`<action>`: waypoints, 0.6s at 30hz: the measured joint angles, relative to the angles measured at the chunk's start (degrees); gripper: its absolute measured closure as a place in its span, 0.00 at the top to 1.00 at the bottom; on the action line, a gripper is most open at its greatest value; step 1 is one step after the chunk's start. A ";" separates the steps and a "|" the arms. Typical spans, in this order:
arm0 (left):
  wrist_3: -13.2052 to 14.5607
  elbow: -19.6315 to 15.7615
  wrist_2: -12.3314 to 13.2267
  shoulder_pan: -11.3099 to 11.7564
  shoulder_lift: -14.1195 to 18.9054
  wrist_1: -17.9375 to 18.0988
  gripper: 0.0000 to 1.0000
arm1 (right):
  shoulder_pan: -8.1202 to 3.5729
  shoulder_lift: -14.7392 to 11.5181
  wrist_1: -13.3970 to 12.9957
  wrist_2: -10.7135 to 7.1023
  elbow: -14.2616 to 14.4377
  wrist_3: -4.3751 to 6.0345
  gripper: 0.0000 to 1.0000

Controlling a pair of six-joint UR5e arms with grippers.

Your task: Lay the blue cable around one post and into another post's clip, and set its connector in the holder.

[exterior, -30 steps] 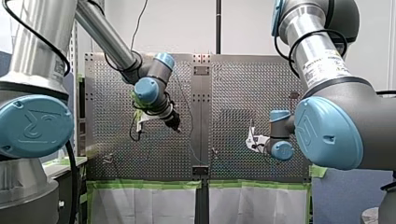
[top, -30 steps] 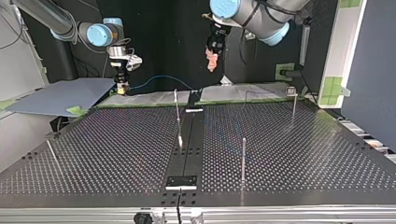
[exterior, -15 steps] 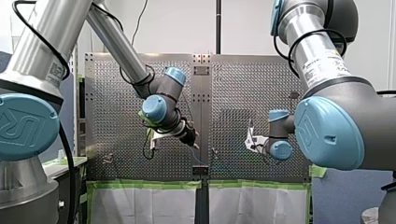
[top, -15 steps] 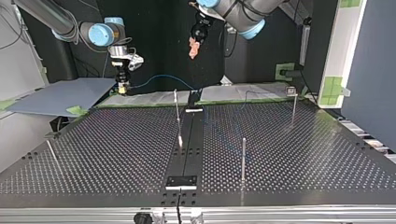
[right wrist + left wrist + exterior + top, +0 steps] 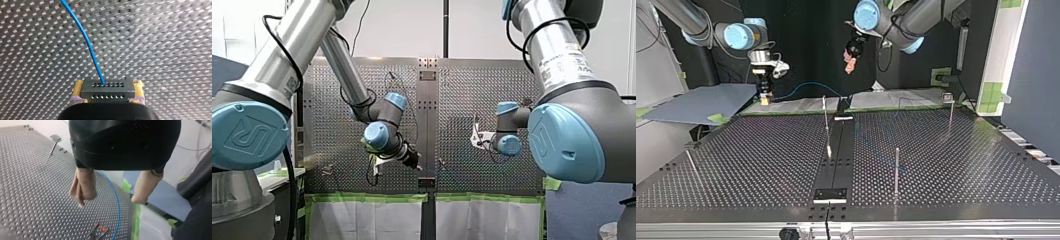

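Routing seems unstarted: my right gripper (image 5: 107, 94) clamps the grey perforated connector (image 5: 107, 89) of the thin blue cable (image 5: 85, 37); my left gripper (image 5: 111, 198) gapes empty.

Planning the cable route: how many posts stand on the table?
4, going by the top view: middle post at the centre, near post right of it, clip post at far right, left post at the left edge. None seems hidden.

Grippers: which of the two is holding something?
My right gripper, shut on the connector of the blue cable; my left gripper is open and empty.
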 joint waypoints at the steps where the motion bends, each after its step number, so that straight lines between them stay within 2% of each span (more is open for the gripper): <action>1: -0.49 0.22 0.04 0.22 -0.26 0.52 1.00 | 0.16 -0.51 0.06 0.01 0.00 0.17 0.00; 8: -4.29 2.79 1.24 0.39 -0.82 4.35 1.00 | 1.16 -1.40 0.62 0.01 0.01 0.45 0.00; 18: -10.28 4.14 6.87 -1.88 -0.88 10.32 1.00 | 2.53 -1.44 0.85 0.03 0.02 0.54 0.00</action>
